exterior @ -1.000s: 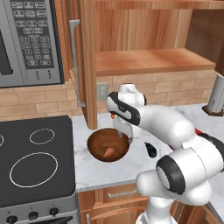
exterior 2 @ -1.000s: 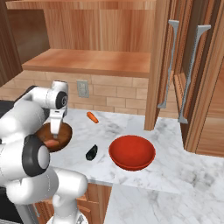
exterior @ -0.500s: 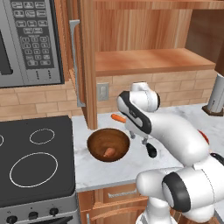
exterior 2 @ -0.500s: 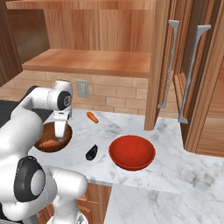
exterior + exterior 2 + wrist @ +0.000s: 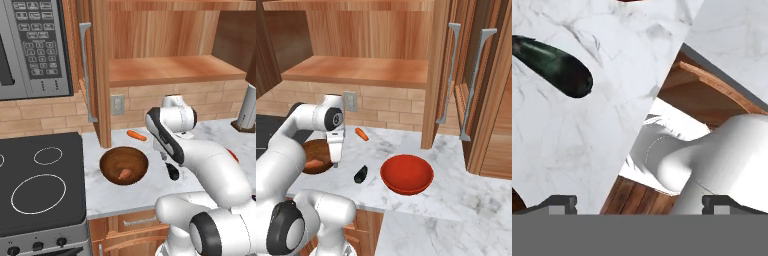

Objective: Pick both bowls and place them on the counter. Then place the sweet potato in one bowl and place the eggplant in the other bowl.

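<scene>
Near the counter [image 5: 572, 145] edge, the pincer [image 5: 639, 202] hangs released beside the eggplant [image 5: 554, 65].

Even, bright rendered light, no strong src. No visible shadows under red bowl [image 5: 406, 174] & eggplant [image 5: 360, 173] on bench [image 5: 456, 195]. Mild gloss on bowl. Sharp throughout, no blur or edge distortion.

Kitchen: stovetop [image 5: 37, 187], microwave [image 5: 30, 47] (wooden cabinets [image 5: 476, 85]).

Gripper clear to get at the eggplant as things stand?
Probably yes. The gripper is open and empty, the eggplant lies alone on bare counter between the two bowls, touching neither, with nothing on top of it.
</scene>
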Robot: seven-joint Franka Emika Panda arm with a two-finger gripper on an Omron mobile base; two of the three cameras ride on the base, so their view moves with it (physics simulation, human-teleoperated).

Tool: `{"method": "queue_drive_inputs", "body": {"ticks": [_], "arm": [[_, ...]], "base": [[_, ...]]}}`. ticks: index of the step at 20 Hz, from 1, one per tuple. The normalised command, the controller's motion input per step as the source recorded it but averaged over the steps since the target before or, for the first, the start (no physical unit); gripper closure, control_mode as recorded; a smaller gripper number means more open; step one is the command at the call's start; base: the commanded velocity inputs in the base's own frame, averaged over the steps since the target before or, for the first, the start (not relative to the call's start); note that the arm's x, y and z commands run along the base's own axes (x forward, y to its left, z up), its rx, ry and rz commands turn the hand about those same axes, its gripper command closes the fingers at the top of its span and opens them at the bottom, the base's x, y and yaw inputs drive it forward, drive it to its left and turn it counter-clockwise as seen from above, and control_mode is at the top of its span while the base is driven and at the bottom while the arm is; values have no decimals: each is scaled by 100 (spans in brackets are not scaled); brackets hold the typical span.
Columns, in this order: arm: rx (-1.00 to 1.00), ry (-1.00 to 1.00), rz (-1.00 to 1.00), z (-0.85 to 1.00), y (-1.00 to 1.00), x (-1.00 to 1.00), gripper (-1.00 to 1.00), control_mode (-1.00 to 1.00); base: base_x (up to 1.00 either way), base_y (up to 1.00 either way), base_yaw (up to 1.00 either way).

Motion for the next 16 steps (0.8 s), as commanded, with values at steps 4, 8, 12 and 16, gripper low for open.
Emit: {"method": "queue_drive_inputs", "body": {"ticks": [4,8,12,16], "arm": [[0,0,21,0,-20,0,-100,-100],[0,0,25,0,-14,0,-100,-100],[1,-3,24,0,-13,0,-100,-100],[1,0,25,-1,-14,2,-100,-100]], "base": [[0,0,0],[0,0,0],[0,0,0],[0,0,0]]}}
